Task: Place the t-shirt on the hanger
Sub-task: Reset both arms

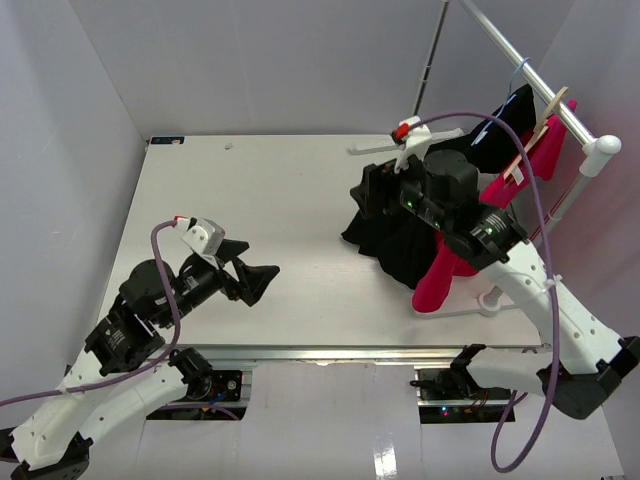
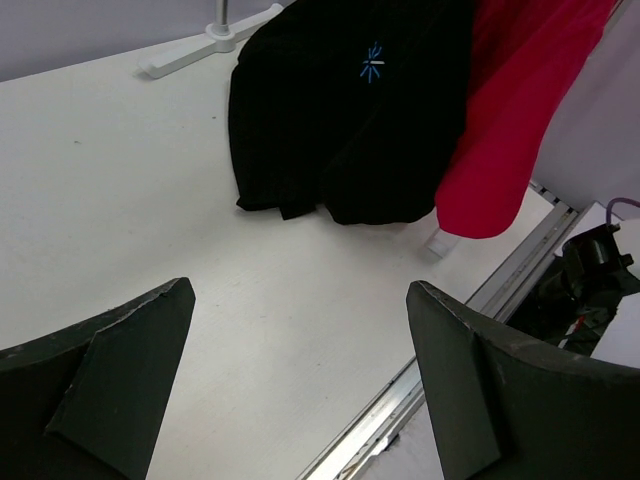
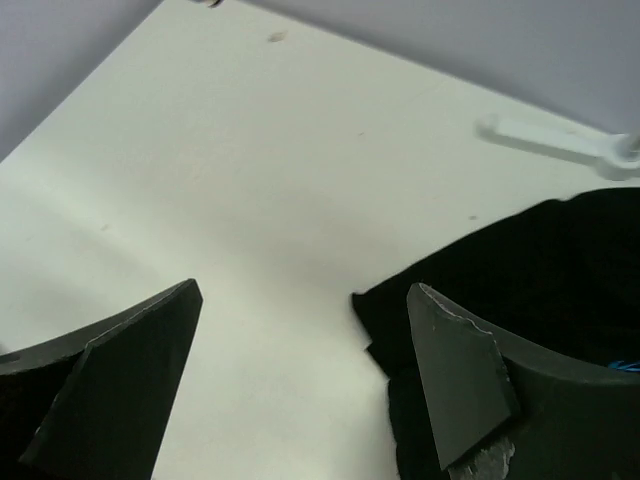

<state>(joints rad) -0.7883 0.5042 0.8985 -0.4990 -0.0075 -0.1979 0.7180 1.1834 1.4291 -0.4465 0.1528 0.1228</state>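
right gripper [image 3: 302,290] gapes empty, the t-shirt [image 3: 540,260] just to its right, seemingly hung on the hanger [image 1: 516,72] already. left gripper [image 2: 300,288] is released too.

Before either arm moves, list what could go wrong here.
1. The t-shirt sags from the rail with its lower part bunched on the table, right beside the open right tool. A finger could snag the cloth and drag it down.
2. The red shirt hangs against it, so a tug might shift both.
3. The right arm's purple cable arcs close to the rail and may catch.
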